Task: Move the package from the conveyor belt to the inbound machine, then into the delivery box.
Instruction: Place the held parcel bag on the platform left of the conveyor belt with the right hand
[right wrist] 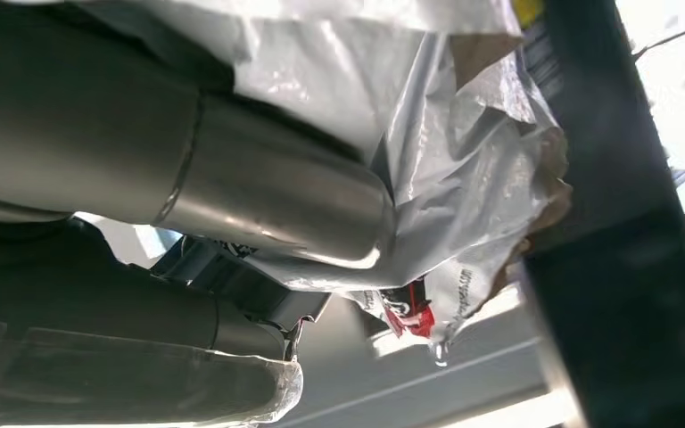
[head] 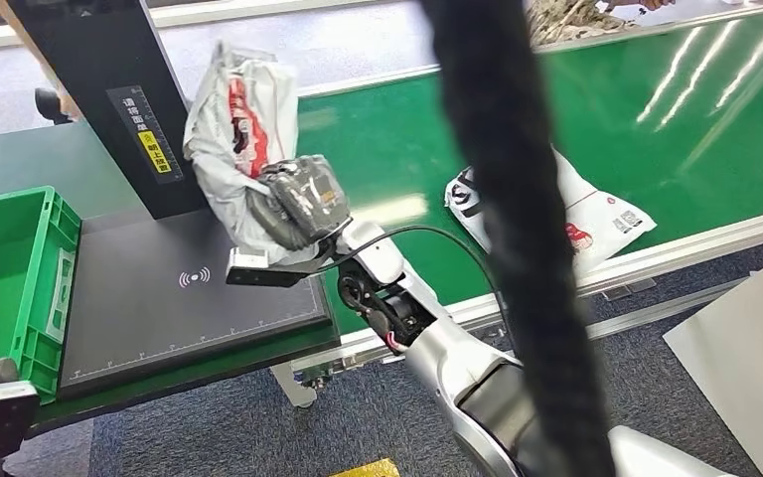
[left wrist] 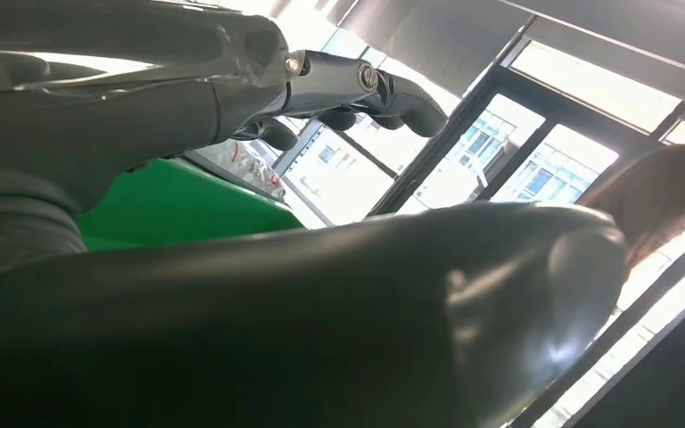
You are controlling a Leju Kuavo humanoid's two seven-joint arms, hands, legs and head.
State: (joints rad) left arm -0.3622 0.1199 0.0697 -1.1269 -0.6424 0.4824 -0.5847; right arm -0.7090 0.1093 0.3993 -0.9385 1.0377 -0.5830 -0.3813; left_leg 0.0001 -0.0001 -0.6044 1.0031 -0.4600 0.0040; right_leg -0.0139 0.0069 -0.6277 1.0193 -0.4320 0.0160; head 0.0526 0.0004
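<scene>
A crumpled grey-white plastic package (head: 227, 129) with red print hangs over the back of the black inbound machine platform (head: 159, 308), against its black upright post (head: 109, 89). My right hand (head: 303, 199) grips the package from the right side. In the right wrist view the fingers (right wrist: 276, 192) press into the package's plastic (right wrist: 464, 134), with the post (right wrist: 615, 223) just behind it. My left hand (left wrist: 357, 89) is low at my side, its fingers apart and holding nothing.
A second white package (head: 601, 214) lies on the green conveyor belt (head: 676, 129) to the right. A green crate (head: 5, 268) stands left of the platform. A thick black cable (head: 517, 199) hangs across the head view. A person (left wrist: 669, 196) stands nearby.
</scene>
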